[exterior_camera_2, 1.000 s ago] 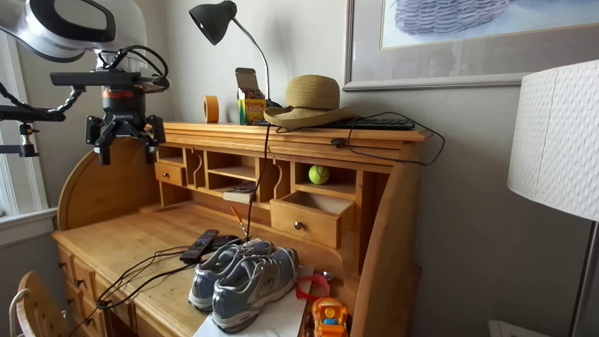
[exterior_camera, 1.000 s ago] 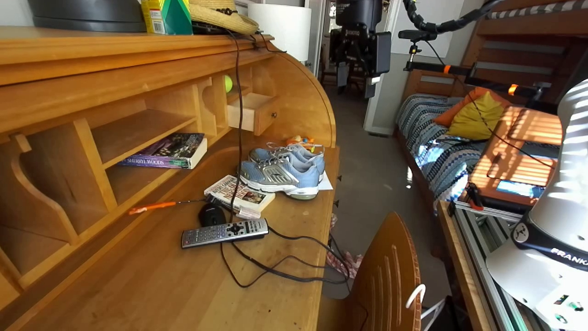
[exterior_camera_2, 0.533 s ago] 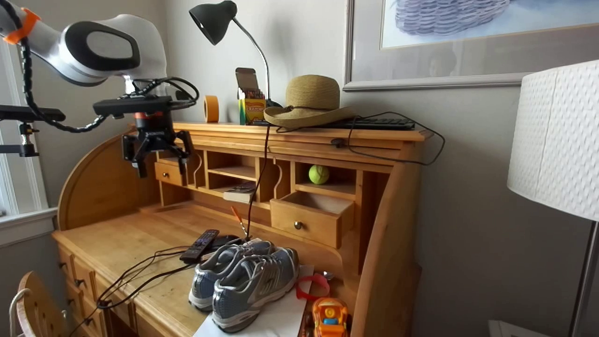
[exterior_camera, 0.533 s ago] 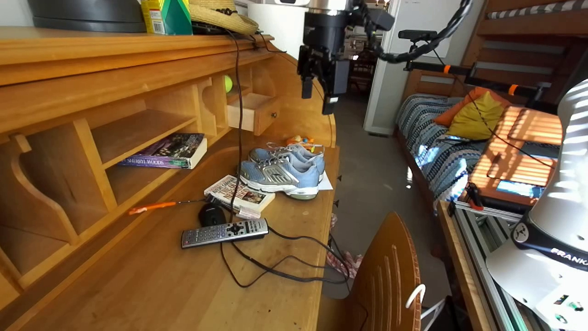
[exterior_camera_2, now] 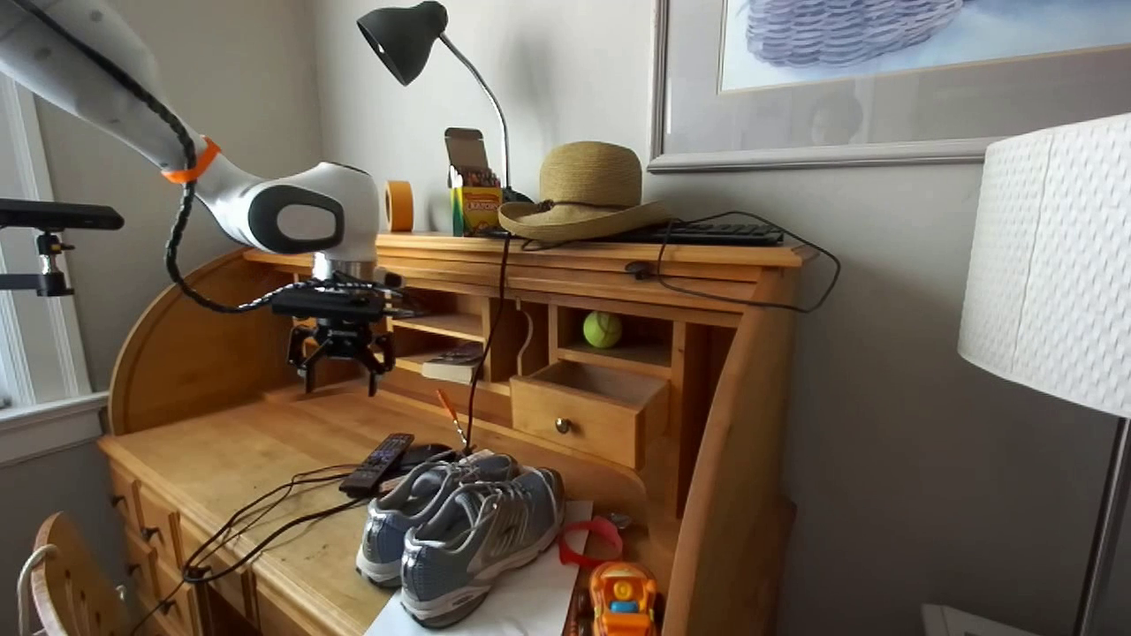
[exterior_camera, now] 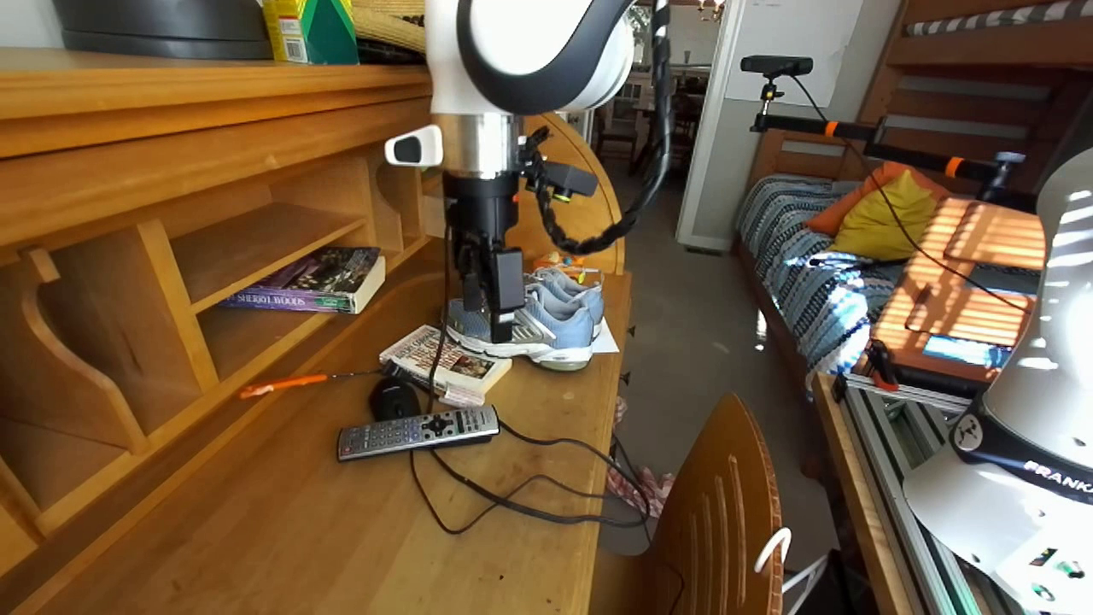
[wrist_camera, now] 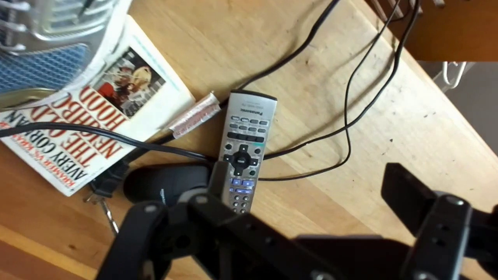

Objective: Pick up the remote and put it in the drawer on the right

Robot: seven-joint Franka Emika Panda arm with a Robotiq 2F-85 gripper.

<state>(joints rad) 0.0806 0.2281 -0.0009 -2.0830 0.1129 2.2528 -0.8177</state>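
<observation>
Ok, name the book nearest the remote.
The Old Neighborhood: it lies on the desktop near the Panasonic remote, while the Sherryl Woods book juts from a cubbyhole.

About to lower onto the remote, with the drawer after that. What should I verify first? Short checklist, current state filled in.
1. Gripper open: ok, jaws well apart.
2. Remote centred between the jaws: not ok; in the wrist view one jaw partly covers it.
3. Remote free of cords: not ok; they run up to it from both sides.
4. Mouse clear of the remote: cannot tell; a jaw blocks the wrist view between them.
5. Drawer pulled out: ok.
6. Drawer floor free: cannot tell; it is not fully visible.
</observation>
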